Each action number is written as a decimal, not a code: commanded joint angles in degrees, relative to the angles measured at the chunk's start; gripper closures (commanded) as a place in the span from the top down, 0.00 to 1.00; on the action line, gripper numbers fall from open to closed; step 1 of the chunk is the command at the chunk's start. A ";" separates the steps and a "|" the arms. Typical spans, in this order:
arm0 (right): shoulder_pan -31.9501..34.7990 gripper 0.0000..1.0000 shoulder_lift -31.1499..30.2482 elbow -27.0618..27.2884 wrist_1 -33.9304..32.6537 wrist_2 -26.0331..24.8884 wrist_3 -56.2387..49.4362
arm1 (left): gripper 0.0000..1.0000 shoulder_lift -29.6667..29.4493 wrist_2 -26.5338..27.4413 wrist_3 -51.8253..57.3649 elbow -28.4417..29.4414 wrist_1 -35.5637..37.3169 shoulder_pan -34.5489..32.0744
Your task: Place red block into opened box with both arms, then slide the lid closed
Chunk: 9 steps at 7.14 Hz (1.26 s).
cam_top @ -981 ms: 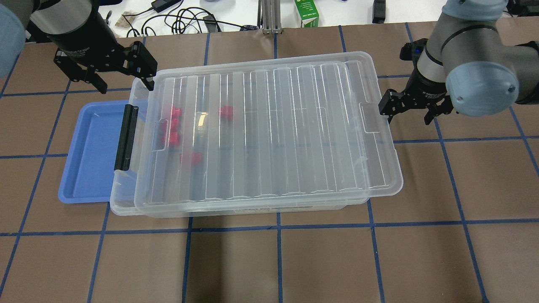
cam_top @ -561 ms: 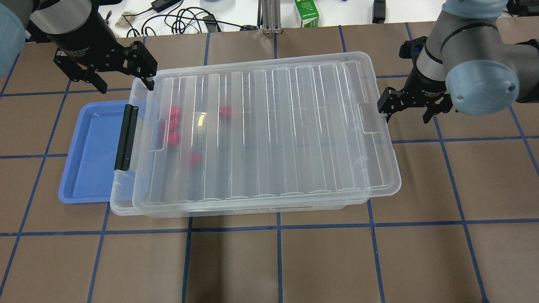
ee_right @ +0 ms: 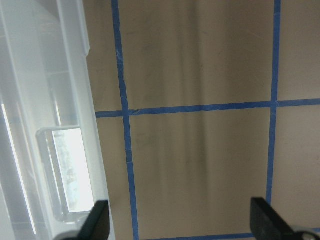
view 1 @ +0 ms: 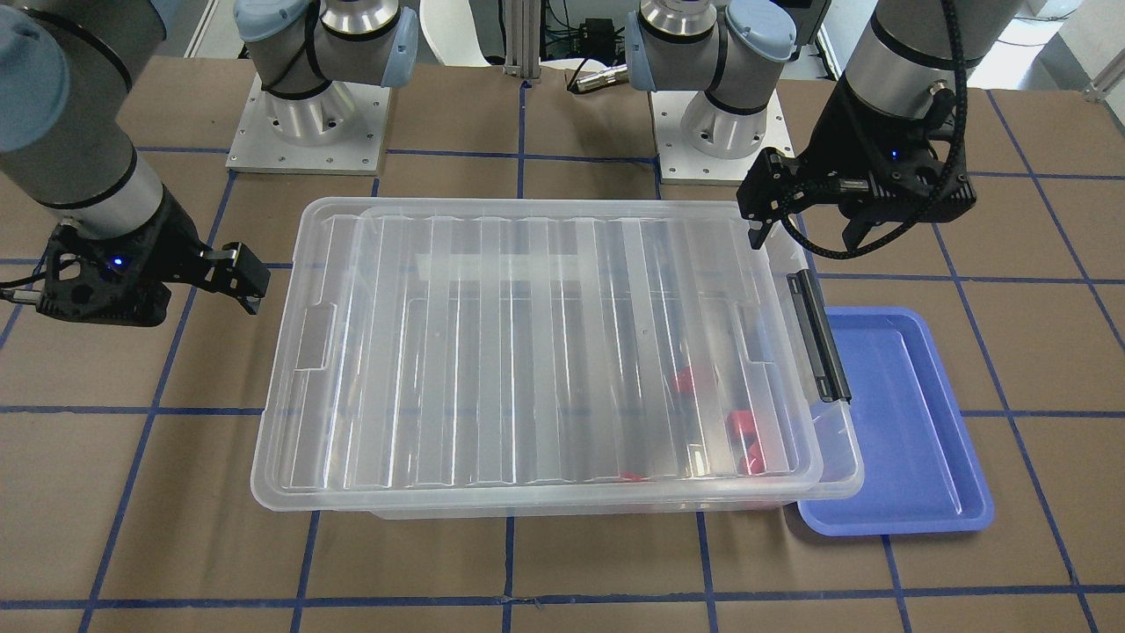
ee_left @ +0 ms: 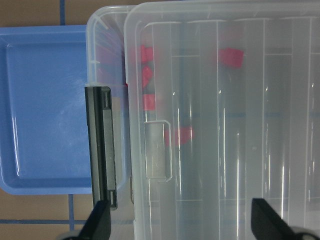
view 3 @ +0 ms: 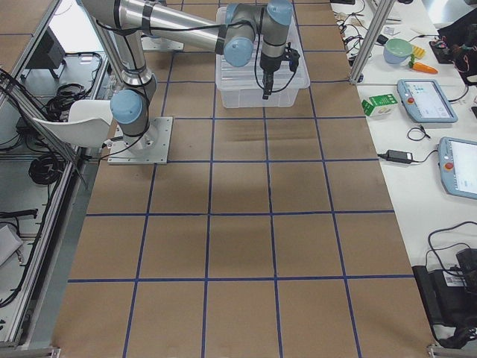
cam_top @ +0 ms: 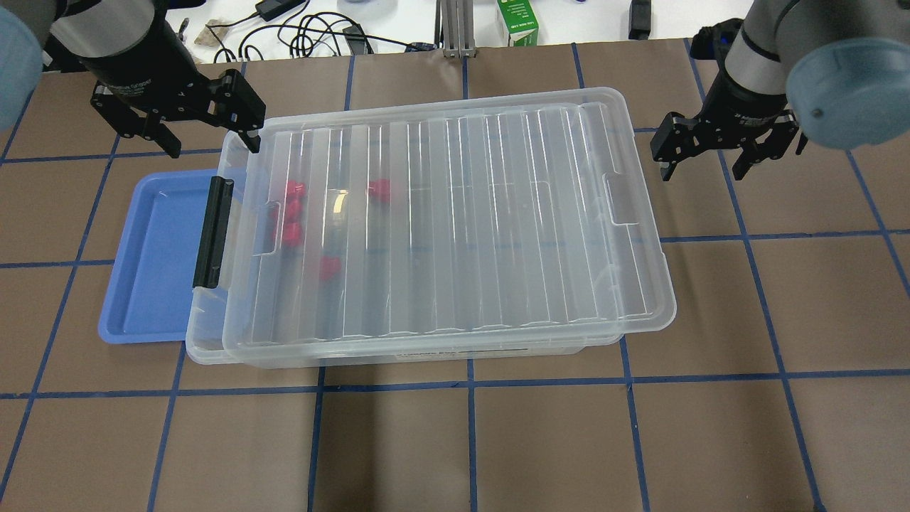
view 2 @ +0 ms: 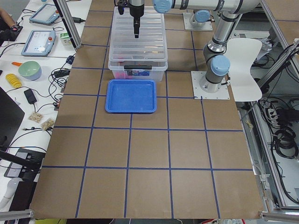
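The clear box (cam_top: 205, 346) sits mid-table with its black bar (cam_top: 213, 231) at its left end. Its ribbed lid (cam_top: 462, 220) covers almost all of it, overhangs the right end and leaves a narrow strip bare by the bar. Several red blocks (cam_top: 293, 211) show through the lid near the left end, also as red blocks (view 1: 745, 425) in the front view. My left gripper (cam_top: 212, 142) hangs open over the box's far left corner, holding nothing. Off the lid's right end, my right gripper (cam_top: 704, 169) is open and empty, above bare table in the right wrist view.
A blue tray (cam_top: 153, 263) lies against the box's left end, partly under it. A green carton (cam_top: 517, 21) and cables (cam_top: 313, 32) lie past the far table edge. The arm bases (view 1: 308, 123) stand on the robot's side of the box.
The lid has slid a little to the left over the box. My right gripper has risen from the lid's right end. The left gripper has stayed put.
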 commanded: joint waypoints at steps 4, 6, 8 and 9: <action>6.74 1.00 -10.67 -3.20 14.45 0.81 1.01 | 1.00 0.00 0.00 0.00 0.17 0.00 0.00; 7.56 1.00 -11.54 -0.30 14.36 0.81 7.13 | 1.00 0.00 0.09 0.00 0.17 0.00 0.00; 6.69 1.00 -11.46 -0.64 14.54 0.11 6.55 | 1.00 0.00 0.00 0.00 0.17 0.00 0.00; 6.77 1.00 -11.81 -0.38 14.54 0.45 6.72 | 1.00 0.00 0.00 0.00 0.17 0.00 0.00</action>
